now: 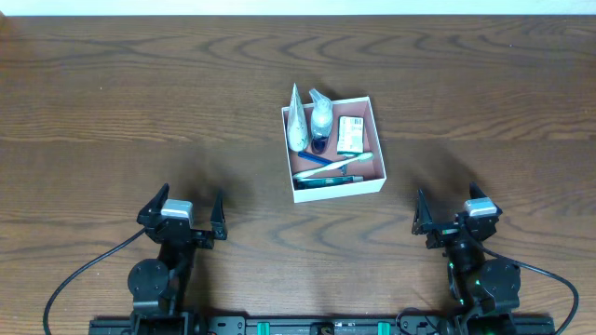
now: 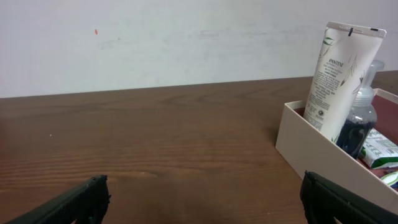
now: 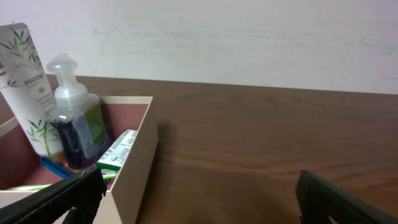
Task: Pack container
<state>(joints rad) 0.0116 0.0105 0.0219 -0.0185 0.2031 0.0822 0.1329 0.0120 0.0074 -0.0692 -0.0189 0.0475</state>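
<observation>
Found the container (image 1: 340,187) a little right of centre in the upper half of the overhead frame, flat on the brown wooden table (image 1: 112,93) and well apart from both arms. Noted inside it a white Pantene tube (image 1: 296,119) leaning at the upper-left corner, a clear pump bottle (image 1: 321,116) with dark blue liquid just beside the tube, a green-and-white packet (image 1: 350,135) toward the upper right, and a white toothbrush (image 1: 335,165) lying across the lower part. Saw the left gripper (image 1: 189,207) at the lower left of that frame, jaws spread wide and holding nothing. Saw the right gripper (image 1: 449,207) at the lower right, likewise spread wide and holding nothing. Caught in the left wrist view the container (image 2: 311,149) at the right edge, with the tube (image 2: 336,81) rising above its white wall and the left gripper (image 2: 205,193) gaping over bare wood. Caught in the right wrist view the container (image 3: 134,180) at the lower left, tube (image 3: 28,81), bottle (image 3: 71,118) and packet (image 3: 118,149) inside, and the right gripper (image 3: 200,190) just as wide.
</observation>
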